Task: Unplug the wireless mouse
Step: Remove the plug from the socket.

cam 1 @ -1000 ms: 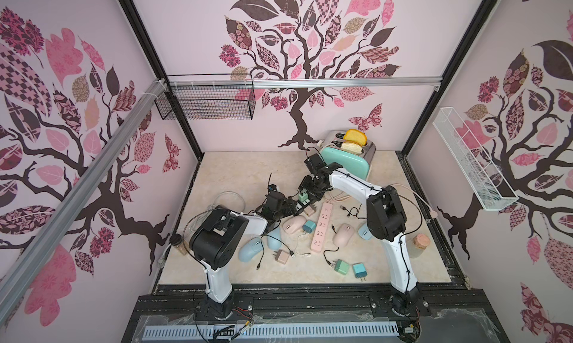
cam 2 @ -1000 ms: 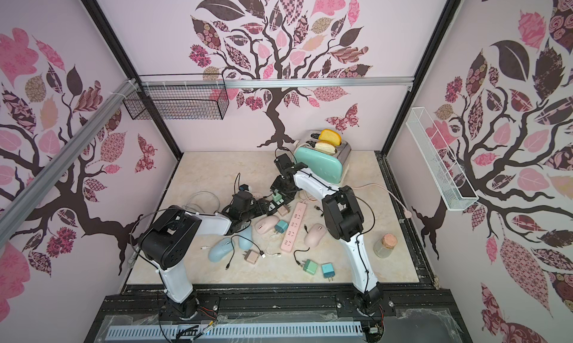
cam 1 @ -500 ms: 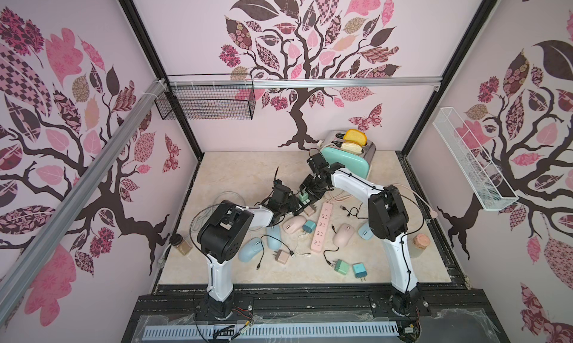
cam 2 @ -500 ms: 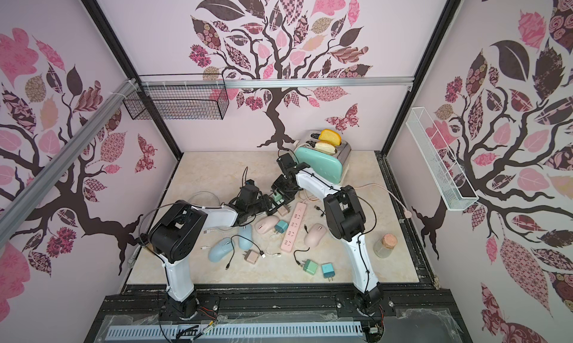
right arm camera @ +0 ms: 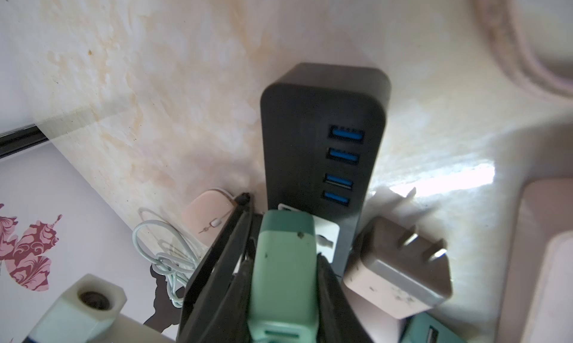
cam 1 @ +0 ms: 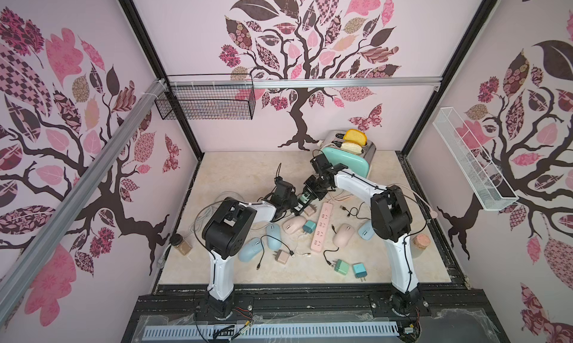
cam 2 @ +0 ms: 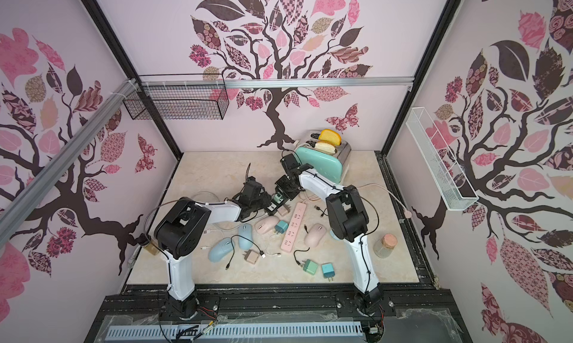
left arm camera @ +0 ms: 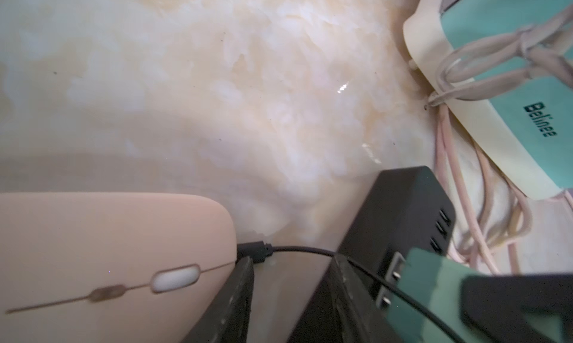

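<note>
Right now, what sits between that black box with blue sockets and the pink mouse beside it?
In the left wrist view: a black plug at the nose of the pink mouse, and its thin black cable crossing bare tabletop toward the black box.

We are stretching our left arm farther over the bench (cam 1: 242,171), its elbow swinging toward the middle, and our left tool (cam 1: 296,205) is sliding past the pink mouse (left arm camera: 108,248) up to the black USB hub (right arm camera: 322,133), nearer our right tool (cam 1: 306,198). We are drawing both tools' jaws narrower, the right tool's now closing around the green charger (right arm camera: 283,264).
</note>
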`<state>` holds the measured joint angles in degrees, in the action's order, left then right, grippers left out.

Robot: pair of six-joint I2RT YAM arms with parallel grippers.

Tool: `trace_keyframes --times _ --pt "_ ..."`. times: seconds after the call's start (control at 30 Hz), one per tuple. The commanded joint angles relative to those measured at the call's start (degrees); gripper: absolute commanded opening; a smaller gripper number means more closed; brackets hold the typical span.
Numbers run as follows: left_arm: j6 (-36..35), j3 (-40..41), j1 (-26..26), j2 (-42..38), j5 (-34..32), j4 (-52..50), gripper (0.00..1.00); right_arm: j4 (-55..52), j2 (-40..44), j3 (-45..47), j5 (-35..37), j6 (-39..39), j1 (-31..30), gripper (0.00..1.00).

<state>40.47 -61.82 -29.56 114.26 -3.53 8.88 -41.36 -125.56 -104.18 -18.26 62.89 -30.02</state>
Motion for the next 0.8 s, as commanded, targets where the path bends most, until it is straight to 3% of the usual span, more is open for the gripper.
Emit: trace_keyframes --times 0.0,0.1,0.2,0.43,0.53,0.77 --pt "-1.9 1.2 -0.8 4.3 1.5 -11.3 0.42 -1.4 2.0 -1.9 -3.1 -2.8 -0.7 0.0" --pt "-2.6 0.7 -0.9 5.0 1.6 -11.6 0.42 -6.0 2.9 -4.8 -2.6 -6.3 -0.7 0.0" --pt "-1.4 1.3 -0.9 4.2 0.3 -11.2 0.43 -4.5 5.2 -2.2 -0.8 -6.8 -0.8 0.0" --pt "0.8 6.6 0.2 -6.8 0.7 -9.6 0.65 -0.7 3.6 1.6 -0.9 -4.9 -0.8 0.0" --pt "0.7 7.8 0.2 -8.0 7.5 -6.8 0.65 -0.3 3.0 2.1 -1.0 -4.5 -0.8 0.0" --pt "2.9 10.7 -1.8 -7.9 9.2 -5.1 0.67 0.6 2.7 3.0 -1.4 -4.5 -0.6 0.0"
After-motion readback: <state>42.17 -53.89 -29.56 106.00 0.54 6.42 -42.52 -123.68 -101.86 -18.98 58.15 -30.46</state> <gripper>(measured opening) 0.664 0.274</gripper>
